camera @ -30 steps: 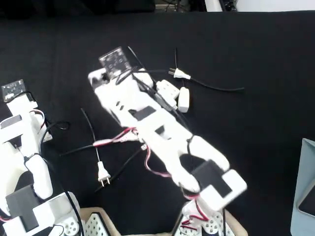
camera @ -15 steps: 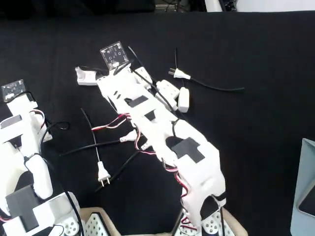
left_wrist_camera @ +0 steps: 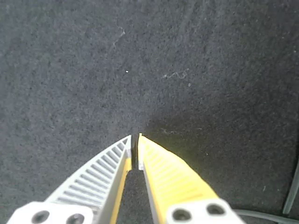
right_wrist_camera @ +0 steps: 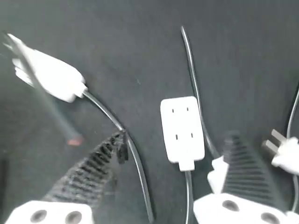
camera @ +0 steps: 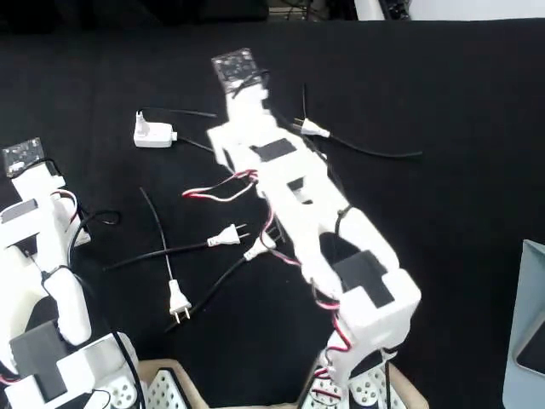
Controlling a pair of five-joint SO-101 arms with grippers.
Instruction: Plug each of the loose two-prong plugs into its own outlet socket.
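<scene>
A white outlet block (right_wrist_camera: 182, 128) with two pairs of slots lies on the black cloth between the fingers of my open right gripper (right_wrist_camera: 177, 142), which holds nothing. A white adapter plug (right_wrist_camera: 51, 74) on a black cord lies off to one side of it, and a two-prong plug (right_wrist_camera: 285, 151) lies on the other side. From above, the right arm (camera: 281, 170) stretches over the table's middle, with the adapter (camera: 152, 135) to its left and a plug (camera: 313, 129) to its right. Three loose plugs (camera: 226, 236) (camera: 255, 250) (camera: 177, 302) lie nearer the front. My left gripper (left_wrist_camera: 135, 139) is shut over bare cloth.
The left arm (camera: 38, 230) stands folded at the table's left edge. Black cords (camera: 375, 152) trail across the cloth around the plugs. A grey-blue box (camera: 528, 332) sits at the right edge.
The right arm has swung from the back left toward the middle, leaving the white adapter lying on the cloth. The left arm has not moved.
</scene>
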